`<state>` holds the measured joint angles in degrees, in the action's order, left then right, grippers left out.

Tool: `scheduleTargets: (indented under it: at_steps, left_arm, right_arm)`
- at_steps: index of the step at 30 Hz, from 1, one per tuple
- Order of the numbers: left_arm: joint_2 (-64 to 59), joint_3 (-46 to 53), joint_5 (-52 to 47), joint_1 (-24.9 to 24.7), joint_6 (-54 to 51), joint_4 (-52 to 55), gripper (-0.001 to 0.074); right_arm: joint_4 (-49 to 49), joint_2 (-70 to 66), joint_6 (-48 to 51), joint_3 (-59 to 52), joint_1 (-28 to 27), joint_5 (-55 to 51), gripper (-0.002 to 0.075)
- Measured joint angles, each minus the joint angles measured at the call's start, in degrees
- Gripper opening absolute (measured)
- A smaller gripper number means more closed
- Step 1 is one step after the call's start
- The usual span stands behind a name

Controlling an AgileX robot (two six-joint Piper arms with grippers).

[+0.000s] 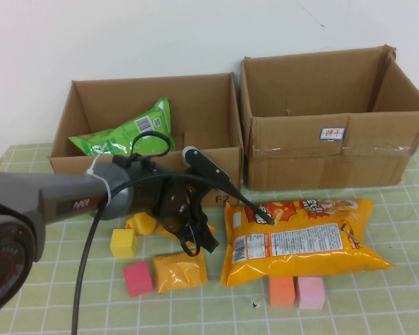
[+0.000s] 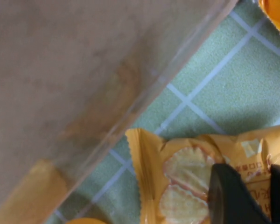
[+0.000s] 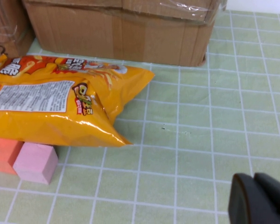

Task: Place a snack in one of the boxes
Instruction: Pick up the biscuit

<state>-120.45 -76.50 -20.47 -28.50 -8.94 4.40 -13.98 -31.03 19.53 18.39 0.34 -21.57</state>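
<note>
Two open cardboard boxes (image 1: 195,112) stand behind the left gripper (image 1: 195,234), fingers closing above a small, light, crinkly orange biscuit packet (image 2: 200,172) near its edge (slippery film, fragile contents); right gripper (image 3: 259,200) parked, fingers together.

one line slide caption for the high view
Left gripper lowered over a small orange snack packet before two cardboard boxes; right gripper outside this view.

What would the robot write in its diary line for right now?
left gripper: low over small yellow snack packet by left box | right gripper: above mat, away from big orange chip bag | snack: not boxed yet
</note>
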Motion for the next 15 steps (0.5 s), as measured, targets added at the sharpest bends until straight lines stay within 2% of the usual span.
scheduleTargets:
  at_steps: [3, 8, 15]
  left_arm:
    - [0.66, 0.00, -0.64, 0.00, 0.99, -0.14, 0.0120]
    - [4.02, 0.35, -4.31, 0.00, 1.80, -2.34, 0.0024]
    - [11.51, 0.47, -9.93, 0.00, 1.77, -6.88, 0.0006]
  right_arm:
    - [0.00, 0.00, 0.00, 0.00, 0.00, -0.02, -0.0002]
    - [0.00, 0.00, 0.00, 0.00, 0.00, -0.02, -0.0002]
    - [0.00, 0.00, 0.00, 0.00, 0.00, -0.02, -0.0002]
